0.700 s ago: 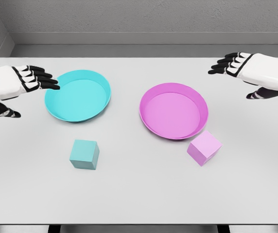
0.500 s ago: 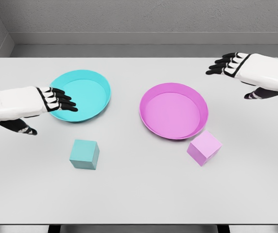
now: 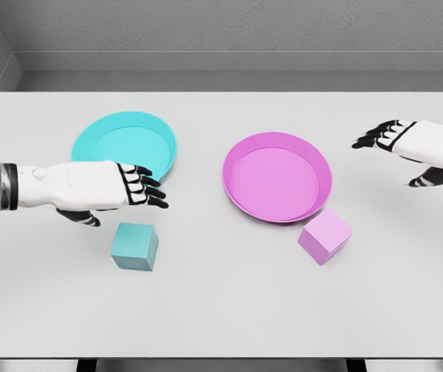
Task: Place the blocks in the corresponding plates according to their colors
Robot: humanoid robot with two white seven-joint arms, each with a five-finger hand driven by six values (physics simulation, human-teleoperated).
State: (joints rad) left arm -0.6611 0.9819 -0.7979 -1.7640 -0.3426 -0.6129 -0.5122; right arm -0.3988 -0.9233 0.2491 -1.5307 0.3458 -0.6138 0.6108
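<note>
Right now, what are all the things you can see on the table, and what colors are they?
Table: one, light grey, fills most of the view.
Teal plate: one, back left of the table, nothing in it.
Pink plate: one, right of middle, nothing in it.
Teal block: one, on the table in front of the teal plate.
Pink block: one, on the table by the pink plate's front right rim.
Wall: grey, behind the table.
Left hand: white with black fingers, open, above the teal block, over the teal plate's front edge.
Right hand: white with black fingers, open, right of the pink plate.
</note>
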